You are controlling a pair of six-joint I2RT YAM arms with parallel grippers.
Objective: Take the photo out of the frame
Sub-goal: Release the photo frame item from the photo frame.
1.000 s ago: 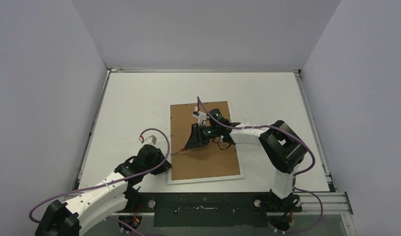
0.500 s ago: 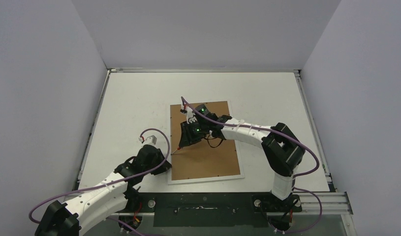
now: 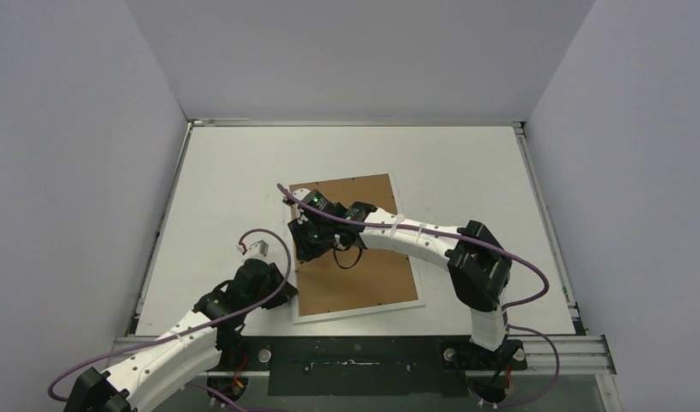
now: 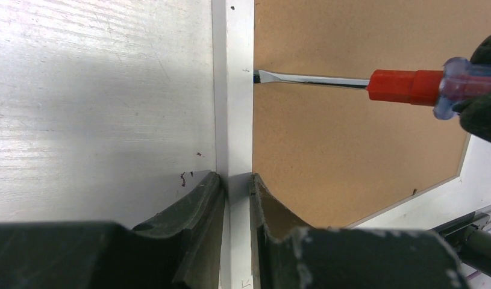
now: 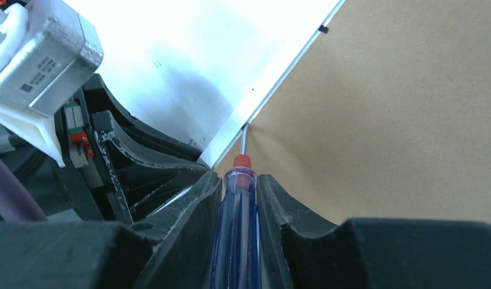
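Note:
The frame (image 3: pixel 368 279) lies face down on the table, its brown fibreboard back up. The photo is hidden beneath the back. My left gripper (image 4: pixel 237 183) is shut on the frame's white left border strip (image 4: pixel 234 120), near the front left corner (image 3: pixel 284 290). My right gripper (image 5: pixel 240 180) is shut on a red-and-blue screwdriver (image 5: pixel 238 229) and hovers over the frame's left side (image 3: pixel 301 247). The screwdriver's flat tip (image 4: pixel 262 76) touches the seam between the brown back and the white strip. The left gripper's fingers (image 5: pixel 119 153) show just in front of that tip.
The white table (image 3: pixel 226 172) is walled at the back and on both sides. A black rail (image 3: pixel 355 356) with the arm bases runs along the near edge. A small black clip (image 5: pixel 323 28) sits on the frame's edge farther along.
My right arm has swung left across the back, keeping the screwdriver tip at the left border. The frame has turned slightly anticlockwise. My left arm drew back a little, still gripping the strip.

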